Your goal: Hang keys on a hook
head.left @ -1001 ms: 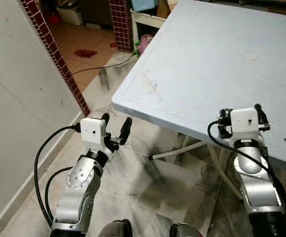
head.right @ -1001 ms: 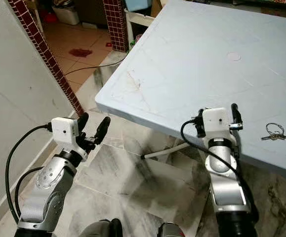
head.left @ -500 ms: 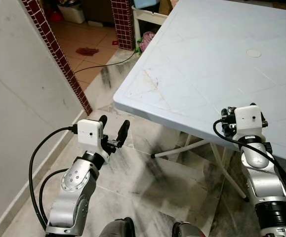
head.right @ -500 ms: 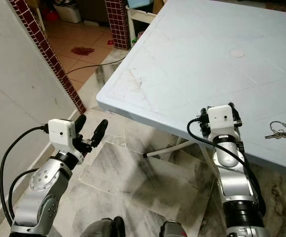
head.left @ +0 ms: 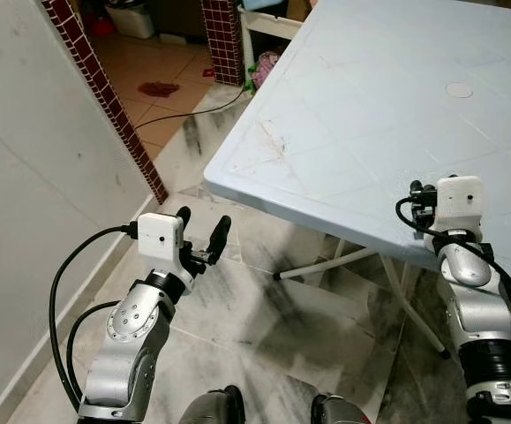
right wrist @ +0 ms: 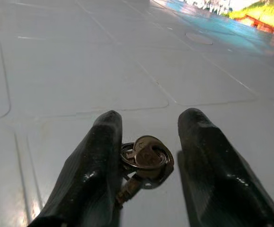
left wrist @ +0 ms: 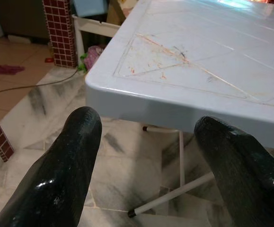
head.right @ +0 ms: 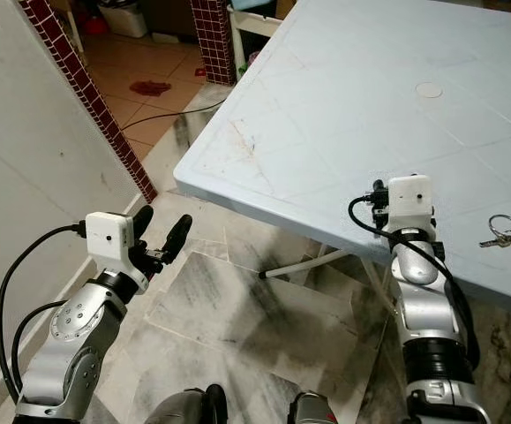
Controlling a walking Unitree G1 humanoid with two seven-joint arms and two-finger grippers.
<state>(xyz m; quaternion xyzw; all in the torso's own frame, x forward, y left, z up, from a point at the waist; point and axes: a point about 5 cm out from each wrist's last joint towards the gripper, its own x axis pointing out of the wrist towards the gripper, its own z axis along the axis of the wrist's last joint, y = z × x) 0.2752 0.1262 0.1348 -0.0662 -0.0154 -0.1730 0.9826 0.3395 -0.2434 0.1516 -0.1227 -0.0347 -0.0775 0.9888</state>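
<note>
A small bunch of keys (head.right: pixel 505 234) on a ring lies flat on the pale blue plastic table (head.right: pixel 343 106), near its front right edge. My right gripper (right wrist: pixel 151 118) is over that edge, just left of the keys. Its fingers (right wrist: pixel 96 161) are open, and in the right wrist view the keys (right wrist: pixel 144 158) lie on the table between them, untouched. The white camera box of the right wrist (head.right: pixel 411 196) hides most of the gripper from above. My left gripper (head.right: pixel 164 218) hangs open and holds nothing, in front of the table's near left corner (left wrist: pixel 108 90).
A white wall (head.left: pixel 26 177) ends in a dark red tiled pillar (head.left: pixel 105 97) close on the left. White table legs (head.left: pixel 326 265) cross the marble floor under the table. A black cable (head.left: pixel 184 110) trails over the floor, and a white stool (head.left: pixel 268 26) stands beyond the table's left corner.
My right gripper has moved to the right along the table edge and now sits closer to the keys. The left arm has barely moved. The view has shifted slightly.
</note>
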